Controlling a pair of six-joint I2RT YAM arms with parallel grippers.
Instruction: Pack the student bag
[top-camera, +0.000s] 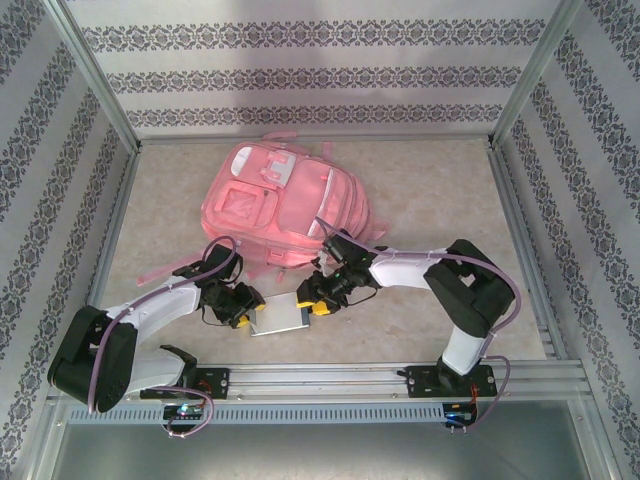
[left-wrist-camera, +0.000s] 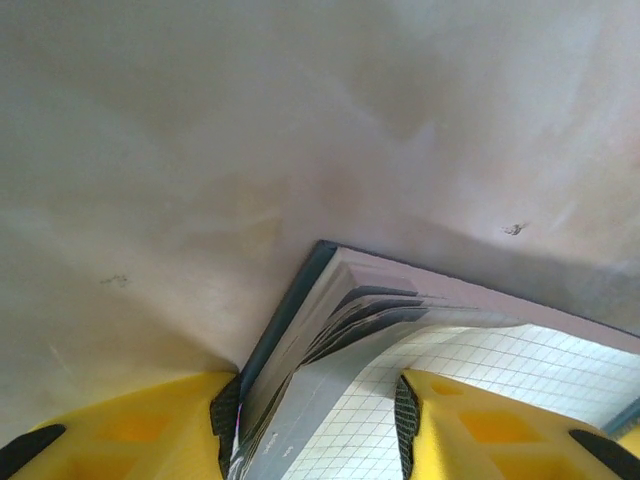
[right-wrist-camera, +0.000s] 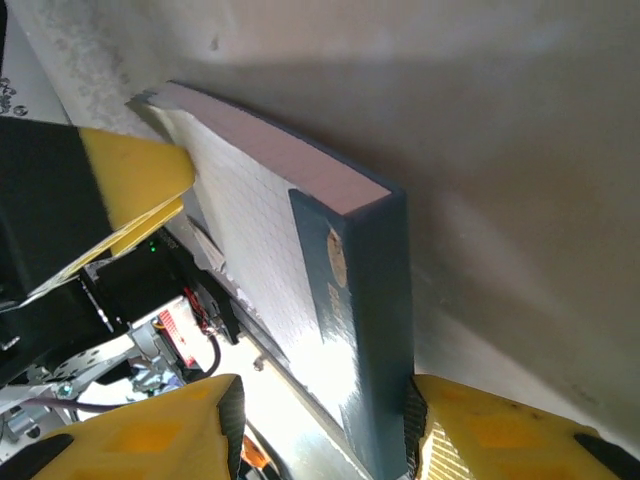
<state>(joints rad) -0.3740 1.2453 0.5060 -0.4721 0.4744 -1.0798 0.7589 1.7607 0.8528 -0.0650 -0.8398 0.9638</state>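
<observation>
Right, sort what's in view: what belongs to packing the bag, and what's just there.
For the job: student bag; book; left gripper; right gripper, both at the book.
Just there: table; patterned walls; metal rail.

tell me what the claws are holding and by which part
the book, straddled at both ends: left claw at a fanned page corner, maybe clamped; right claw at the spine corner, gap beside one finger, so not clamped yet
</observation>
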